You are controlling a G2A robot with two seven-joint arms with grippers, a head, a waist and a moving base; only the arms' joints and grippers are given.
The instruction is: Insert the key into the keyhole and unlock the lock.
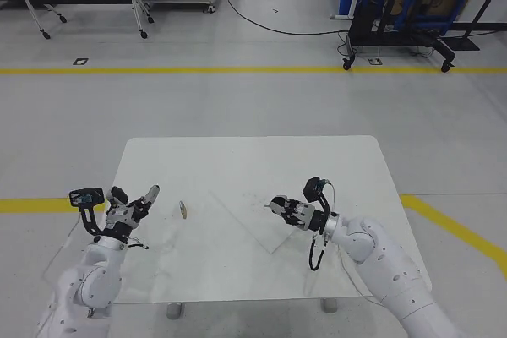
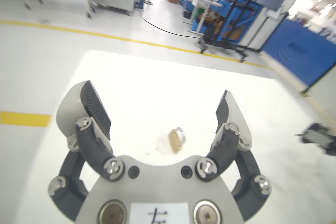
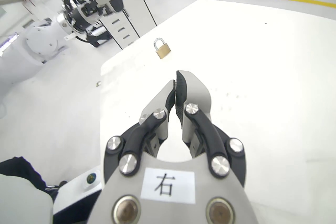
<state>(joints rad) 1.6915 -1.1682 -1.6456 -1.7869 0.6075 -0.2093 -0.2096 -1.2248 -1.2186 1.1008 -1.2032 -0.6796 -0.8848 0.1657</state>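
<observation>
A small brass padlock (image 1: 183, 209) with a silver shackle stands on its narrow side on the white table (image 1: 253, 160), left of the middle. The padlock (image 2: 176, 141) sits just ahead of my left gripper (image 2: 157, 93), which stands wide open and holds nothing. In the top view the left gripper (image 1: 135, 196) hangs at the table's left edge. My right gripper (image 1: 275, 205) is near the table's middle, its tips pointing at the padlock (image 3: 162, 48) from some distance. The right gripper (image 3: 175, 78) is shut, pads pressed together. A thin sliver, seemingly the key (image 2: 298, 135), pokes out of its tip.
A faint flat transparent sheet (image 1: 252, 226) lies on the table between the two arms. A grey drawer cabinet (image 3: 131, 12) stands off the table beyond the left arm. Bare table surface stretches toward the far edge.
</observation>
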